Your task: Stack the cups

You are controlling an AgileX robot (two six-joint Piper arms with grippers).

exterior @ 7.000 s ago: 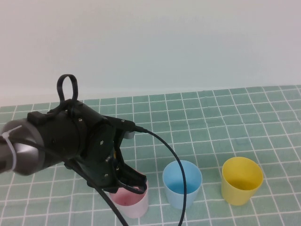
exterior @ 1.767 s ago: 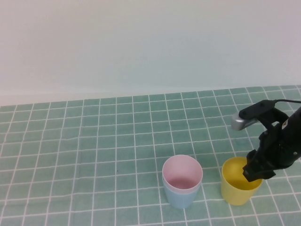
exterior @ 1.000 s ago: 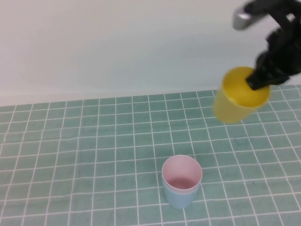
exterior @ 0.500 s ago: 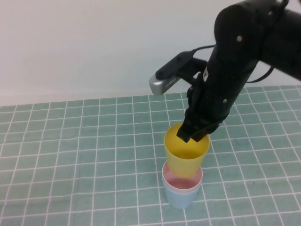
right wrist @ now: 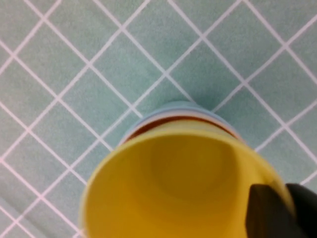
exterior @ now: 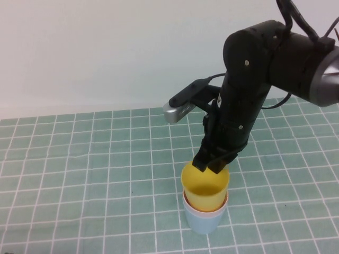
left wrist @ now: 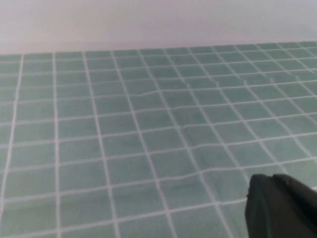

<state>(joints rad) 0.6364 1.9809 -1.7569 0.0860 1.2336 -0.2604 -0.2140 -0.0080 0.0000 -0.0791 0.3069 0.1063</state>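
The light blue cup [exterior: 203, 223] stands near the front middle of the checked mat with the pale pink cup [exterior: 206, 208] nested in it; only the pink rim shows. My right gripper [exterior: 213, 162] is opening at the far rim of the yellow cup [exterior: 204, 189], which sits partly down inside the pink cup. In the right wrist view the yellow cup [right wrist: 178, 188] fills the lower middle of the picture, one finger inside its rim and one outside, with the pink and blue rims [right wrist: 173, 115] just beyond it. My left gripper [left wrist: 282, 208] shows only in the left wrist view, as a dark tip over bare mat, holding nothing.
A green checked mat [exterior: 79, 174] covers the table up to a plain white wall at the back. The right arm [exterior: 265, 74] reaches in from the upper right above the stack.
My left gripper put the pink cup into the blue one and left the high view. My right gripper took the yellow cup, lifted it, carried it left and lowered it into the pink cup.
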